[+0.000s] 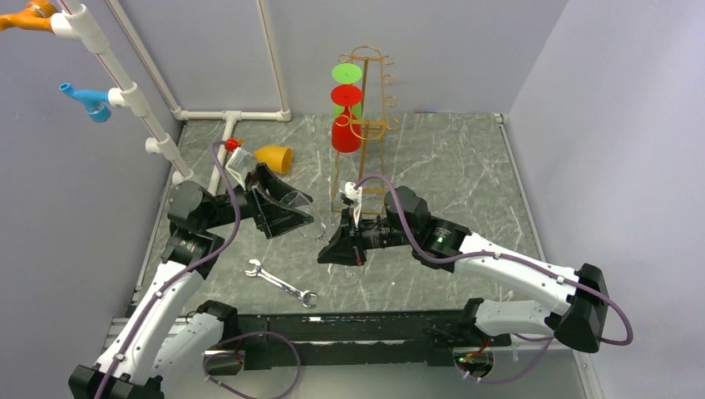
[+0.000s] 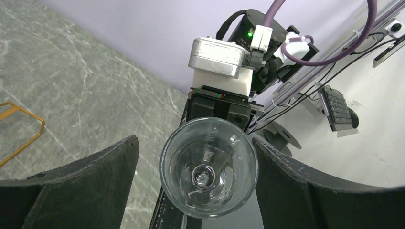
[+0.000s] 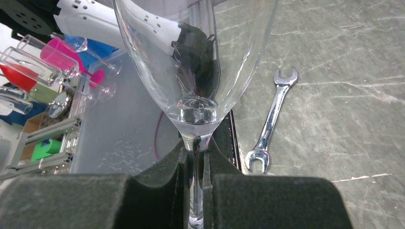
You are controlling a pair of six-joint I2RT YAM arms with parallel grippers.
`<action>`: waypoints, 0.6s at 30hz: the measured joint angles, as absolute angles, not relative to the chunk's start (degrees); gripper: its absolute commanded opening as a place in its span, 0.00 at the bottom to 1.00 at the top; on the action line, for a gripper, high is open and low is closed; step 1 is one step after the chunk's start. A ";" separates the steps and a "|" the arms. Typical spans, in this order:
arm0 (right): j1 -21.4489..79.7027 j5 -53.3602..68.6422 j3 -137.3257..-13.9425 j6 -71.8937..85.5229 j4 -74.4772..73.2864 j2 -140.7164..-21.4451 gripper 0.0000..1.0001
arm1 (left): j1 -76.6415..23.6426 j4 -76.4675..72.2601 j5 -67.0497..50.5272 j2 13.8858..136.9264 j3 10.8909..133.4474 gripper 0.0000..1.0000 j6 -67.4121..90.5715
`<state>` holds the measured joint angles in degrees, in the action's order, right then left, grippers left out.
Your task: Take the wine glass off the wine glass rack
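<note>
- Open-ended spanner [image 1: 282,283]: flat on the grey marbled table [image 1: 465,179], nearest the arm bases, between the two arms and apart from both grippers.
- Right gripper [image 3: 196,168]: fingers [image 3: 267,202] pressed together on the stem of the wine glass [image 3: 193,71]. The right wrist view shows the stem pinched in the narrow slot between the black pads, with the bowl rising clear above them.
- Wine glass: clear and empty, off the rack and above the table in front of the rack's base. It is tilted, with its bowl toward the left arm and its open rim facing the left wrist camera.
- Left gripper [image 2: 195,140]: fingers [image 2: 95,186] wide apart, one on each side of the bowl. A gap shows on one side; on the other, contact cannot be told.
- Orange cup [image 1: 274,158]: on its side on the table, beyond the left gripper.
- Wine glass rack [image 1: 366,125]: gold wire stand, upright toward the back of the table. It carries a red glass [image 1: 346,133] and, above it, a green glass [image 1: 347,75].
- White pipe frame [image 1: 133,96]: along the far left, with blue and orange fittings.
</note>
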<state>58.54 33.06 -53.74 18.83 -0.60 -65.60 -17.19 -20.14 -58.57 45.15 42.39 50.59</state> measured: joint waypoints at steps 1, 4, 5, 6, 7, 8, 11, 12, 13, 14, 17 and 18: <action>58.57 33.08 -53.74 18.48 -0.91 -65.60 0.00 | -17.37 -17.65 -58.70 45.08 43.40 0.86 49.08; 58.70 33.15 -53.74 17.47 -1.50 -65.60 0.00 | -17.61 -13.23 -58.94 44.82 45.19 0.83 46.24; 58.72 33.17 -53.80 17.15 -1.89 -65.60 0.00 | -17.65 -12.14 -59.11 44.75 45.60 0.82 45.56; 58.72 33.21 -54.00 16.82 -2.48 -65.63 0.00 | -17.74 -11.20 -59.29 44.73 45.93 0.82 44.97; 58.74 33.28 -54.28 16.51 -3.01 -65.67 0.00 | -17.85 -10.52 -59.66 44.73 46.13 0.83 44.36; 58.76 33.30 -54.50 16.27 -3.29 -65.67 0.00 | -17.98 -9.37 -59.99 44.75 46.37 0.83 43.83; 58.83 33.21 -55.16 15.68 -3.66 -65.67 0.00 | -18.28 -4.34 -60.45 45.06 47.92 0.85 41.21; 58.83 33.17 -55.24 15.51 -3.77 -65.67 0.00 | -18.37 -2.66 -60.47 45.19 48.58 0.86 40.27; 58.83 33.15 -55.27 15.35 -3.77 -65.67 0.00 | -18.41 -0.69 -60.58 45.30 49.36 0.87 39.22; 58.85 33.17 -55.27 15.27 -3.84 -65.67 0.00 | -18.48 0.49 -60.66 45.39 49.82 0.87 38.44; 58.89 33.26 -55.27 14.83 -3.86 -65.67 0.00 | -18.50 2.50 -61.25 45.39 50.13 0.84 37.39; 58.89 33.28 -55.29 14.68 -3.86 -65.67 0.00 | -18.59 2.83 -61.41 45.41 50.13 0.84 37.19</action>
<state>58.89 33.28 -55.29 14.68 -3.86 -65.67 -18.59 2.83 -61.41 45.41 50.13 37.19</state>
